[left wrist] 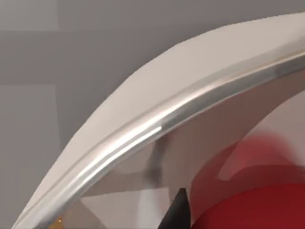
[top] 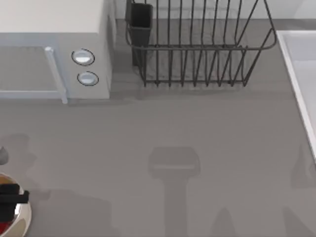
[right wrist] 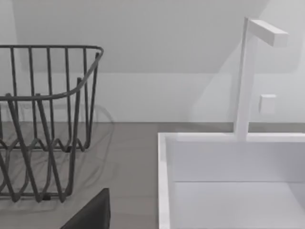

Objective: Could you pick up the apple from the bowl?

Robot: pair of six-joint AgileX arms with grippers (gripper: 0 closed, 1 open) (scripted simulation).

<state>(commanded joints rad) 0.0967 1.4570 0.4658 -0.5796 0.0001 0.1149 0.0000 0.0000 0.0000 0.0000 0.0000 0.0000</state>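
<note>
The cream-white bowl [top: 23,216] lies at the table's bottom left corner, cut off by the top view's edge. A sliver of the red apple [top: 3,227] shows inside it. My left gripper [top: 11,195], a black shape, hangs over the bowl's inside. In the left wrist view the bowl's thick glossy rim [left wrist: 143,129] curves across, and the apple [left wrist: 257,200] lies close below it, with a black part of the left gripper [left wrist: 177,212] right beside the apple. A dark piece of my right gripper [right wrist: 90,214] shows in the right wrist view, off by the sink.
A microwave [top: 54,49] stands at the back left. A black wire dish rack [top: 197,44] sits at the back middle. A white sink [top: 301,74] runs along the right edge, with its tall faucet [right wrist: 248,76] behind the basin [right wrist: 228,181].
</note>
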